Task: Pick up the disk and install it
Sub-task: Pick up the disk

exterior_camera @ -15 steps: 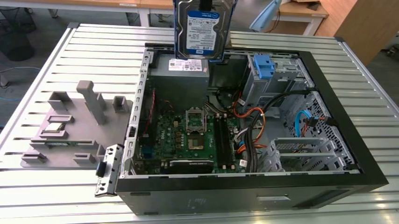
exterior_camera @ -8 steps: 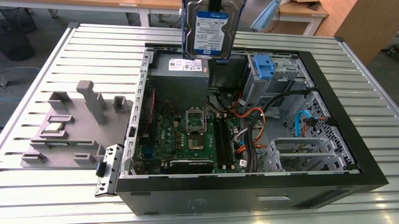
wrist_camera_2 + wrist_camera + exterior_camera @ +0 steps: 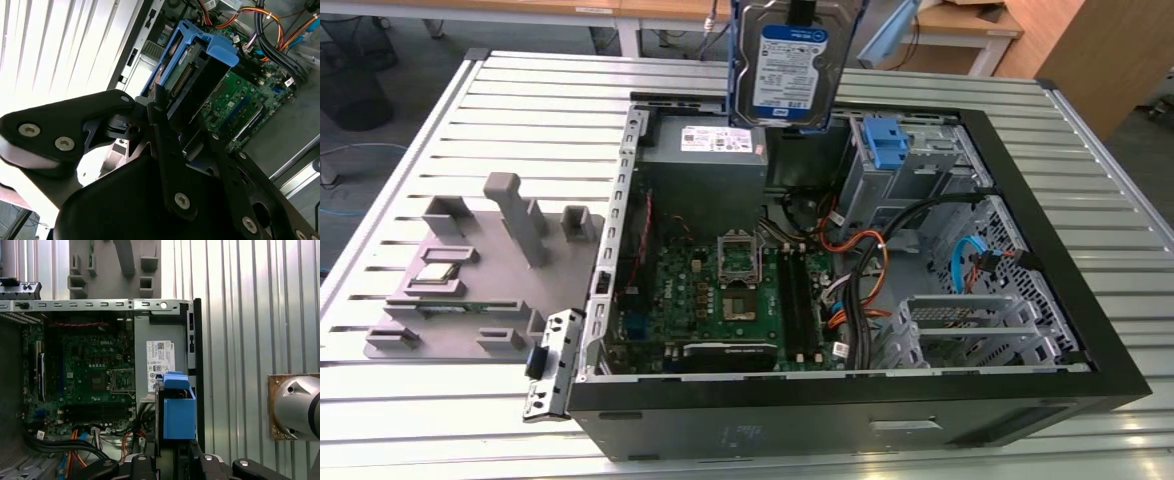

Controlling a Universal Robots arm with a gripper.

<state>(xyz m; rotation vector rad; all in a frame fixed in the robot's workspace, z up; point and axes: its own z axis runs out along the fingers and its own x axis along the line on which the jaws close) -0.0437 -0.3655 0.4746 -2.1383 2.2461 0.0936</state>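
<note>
Gripper (image 3: 177, 117) clamped on disk (image 3: 787, 70), one finger on either side of its blue-bracketed end. Disk hangs upright, label face toward exterior view, above far side of open computer case (image 3: 787, 425), clear of everything below.

I judge:
- rigid metal body, fairly heavy, shock-sensitive
- faces smooth and slippery
- hold at bracket sound; keep off connector end

Case contents:
- motherboard (image 3: 720, 300)
- grey power supply box (image 3: 707, 165)
- cable bundles (image 3: 867, 260)
- lone blue bracket (image 3: 887, 140) in drive cage

Grey fixture (image 3: 480, 250) beside case carries small parts.
</note>
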